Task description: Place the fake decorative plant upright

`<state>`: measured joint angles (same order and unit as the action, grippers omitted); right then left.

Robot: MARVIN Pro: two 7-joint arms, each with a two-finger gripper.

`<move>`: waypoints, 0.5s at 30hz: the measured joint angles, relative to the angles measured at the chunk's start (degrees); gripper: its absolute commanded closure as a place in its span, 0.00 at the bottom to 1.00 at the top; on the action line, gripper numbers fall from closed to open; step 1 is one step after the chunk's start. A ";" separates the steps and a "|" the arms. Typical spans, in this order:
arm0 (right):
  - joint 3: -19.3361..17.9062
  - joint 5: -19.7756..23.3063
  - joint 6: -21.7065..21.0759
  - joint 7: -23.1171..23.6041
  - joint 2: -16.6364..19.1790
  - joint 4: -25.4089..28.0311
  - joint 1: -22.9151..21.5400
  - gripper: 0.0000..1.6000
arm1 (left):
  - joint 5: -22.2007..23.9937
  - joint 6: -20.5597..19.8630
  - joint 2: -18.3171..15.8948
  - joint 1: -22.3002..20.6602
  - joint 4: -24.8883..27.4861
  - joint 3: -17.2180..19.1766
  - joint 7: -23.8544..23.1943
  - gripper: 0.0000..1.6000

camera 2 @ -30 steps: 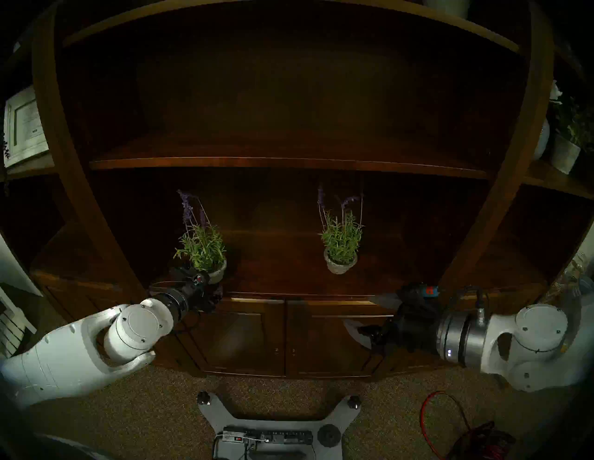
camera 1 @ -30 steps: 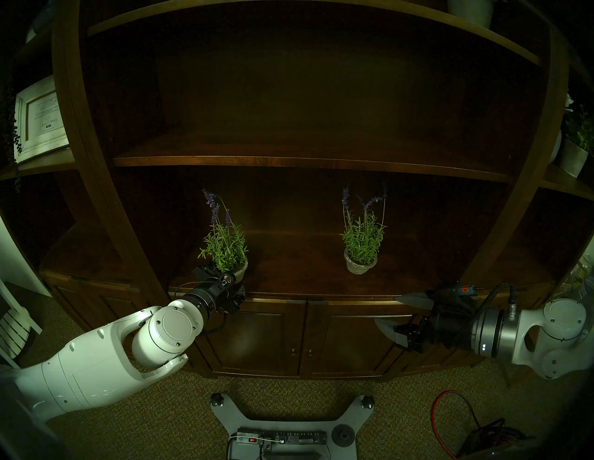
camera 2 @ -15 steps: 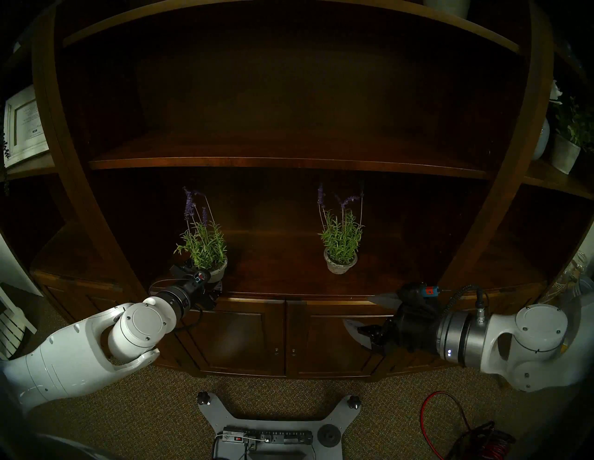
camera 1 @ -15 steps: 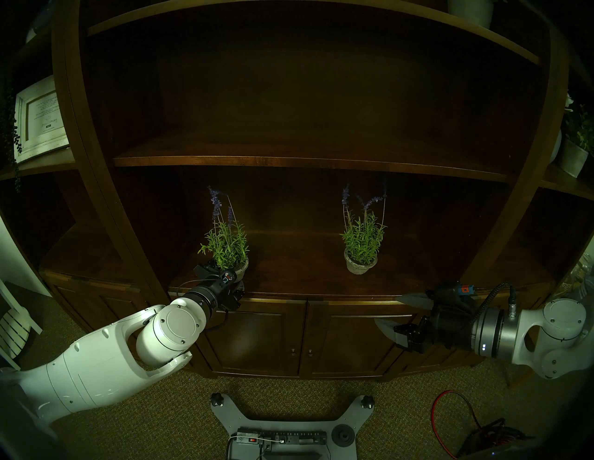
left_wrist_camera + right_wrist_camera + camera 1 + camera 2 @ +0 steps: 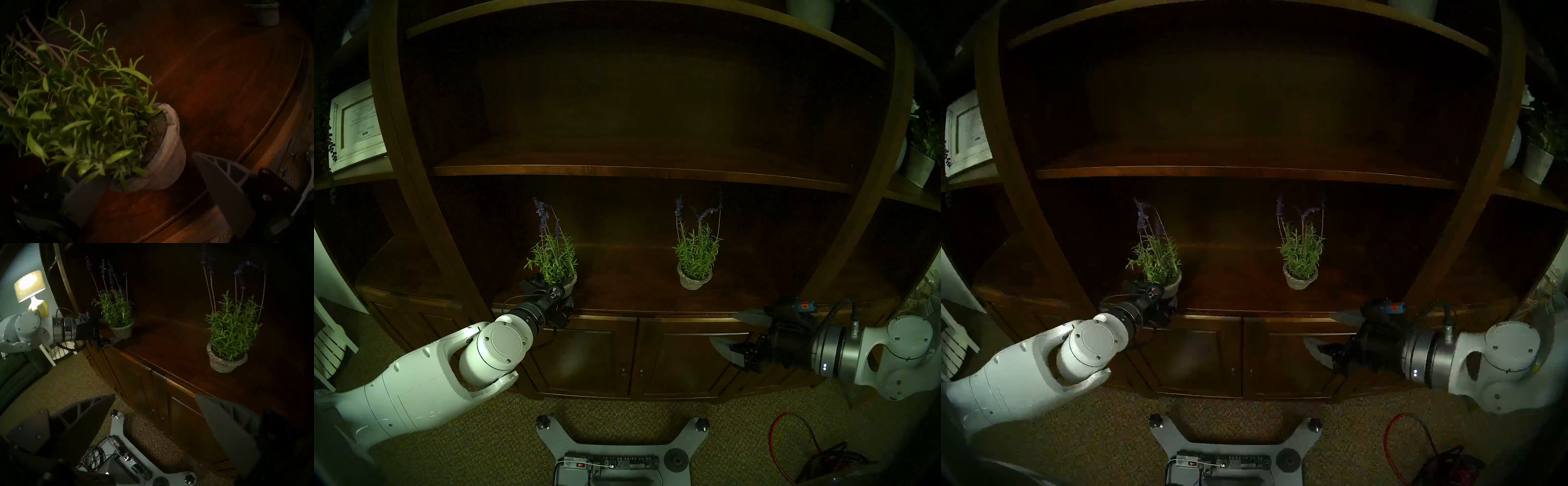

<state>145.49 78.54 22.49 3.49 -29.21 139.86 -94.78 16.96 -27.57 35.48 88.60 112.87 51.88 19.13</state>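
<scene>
left pincer (image 5: 149,178) lower centre of wrist view, fingers spread either side of pot (image 5: 163,152); right finger (image 5: 220,183) clear of it, left one under leaves, contact unclear. plant (image 5: 553,258) upright, left of centre on shelf (image 5: 636,298). judgement: back straight out, avoid snagging foliage.

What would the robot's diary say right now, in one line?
left gripper: open, straddling left plant | left plant: upright on shelf | right gripper: open, empty | right plant: upright
</scene>
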 measured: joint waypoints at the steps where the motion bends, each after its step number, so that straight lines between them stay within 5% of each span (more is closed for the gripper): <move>1: 0.00 0.00 0.00 0.00 0.00 0.00 0.00 0.00 | 0.03 0.00 -0.11 0.09 0.05 0.07 0.04 0.00; 15: 0.00 0.00 0.00 0.00 0.00 0.00 0.00 0.00 | 0.70 0.28 -1.42 1.09 0.94 0.98 1.07 0.00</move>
<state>145.49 78.54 22.49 3.49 -29.21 139.86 -94.78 17.67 -27.29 34.06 89.69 113.81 52.86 20.21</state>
